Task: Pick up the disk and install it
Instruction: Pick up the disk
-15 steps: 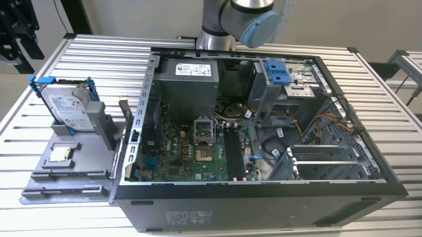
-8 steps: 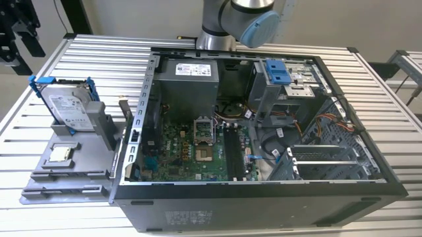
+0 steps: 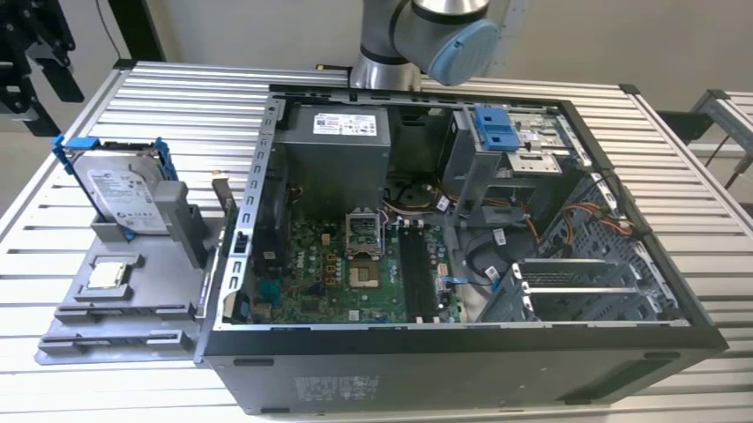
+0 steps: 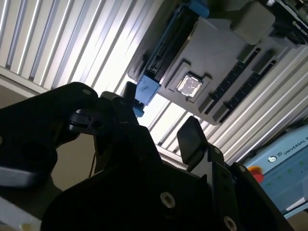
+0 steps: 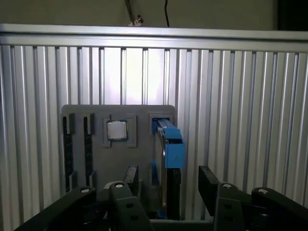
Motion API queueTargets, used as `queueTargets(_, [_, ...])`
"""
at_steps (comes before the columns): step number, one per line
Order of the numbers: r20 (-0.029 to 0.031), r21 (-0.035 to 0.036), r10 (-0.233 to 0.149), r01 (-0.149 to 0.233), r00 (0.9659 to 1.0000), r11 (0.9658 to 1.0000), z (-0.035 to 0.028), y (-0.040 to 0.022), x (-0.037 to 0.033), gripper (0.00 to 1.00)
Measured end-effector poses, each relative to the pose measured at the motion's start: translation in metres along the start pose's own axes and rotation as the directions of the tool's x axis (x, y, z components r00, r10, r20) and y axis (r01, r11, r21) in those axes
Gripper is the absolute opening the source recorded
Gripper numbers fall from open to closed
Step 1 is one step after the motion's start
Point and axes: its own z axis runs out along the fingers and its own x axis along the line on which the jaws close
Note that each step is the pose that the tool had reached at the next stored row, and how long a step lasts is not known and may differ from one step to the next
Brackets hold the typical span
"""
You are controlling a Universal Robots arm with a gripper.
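The disk (image 3: 118, 198) stands on edge in a slot of the grey holder (image 3: 118, 313) at the exterior view's left. It is a silver drive with a white label, framed by a blue bracket. Both wrist views show it edge-on, the disk (image 5: 168, 149) in the first and the disk (image 4: 163, 48) in the second. My gripper (image 5: 168, 185) is open, its two black fingers spread wider than the drive and well apart from it. In the second wrist view the gripper (image 4: 161, 115) holds nothing between its black fingers (image 4: 192, 137).
A small square silver chip (image 3: 108, 273) lies on the same holder beside the disk. The open computer case (image 3: 471, 264) takes up the middle and right of the slatted table (image 3: 176, 97). Inside it a blue latch (image 3: 496, 128) sits at the drive bay. The arm's joint (image 3: 453, 35) hangs behind the case.
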Motion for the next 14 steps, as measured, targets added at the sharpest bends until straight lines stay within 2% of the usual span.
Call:
queueTargets(3, [0.0001, 0.0002, 0.0, 0.0, 1.0, 1.0, 0.0056, 0.0012, -0.0036, 1.0])
queueTargets(14, [-0.0009, -0.0001, 0.0, 0.0, 1.0, 1.0, 0.0255, 0.0013, -0.0036, 1.0])
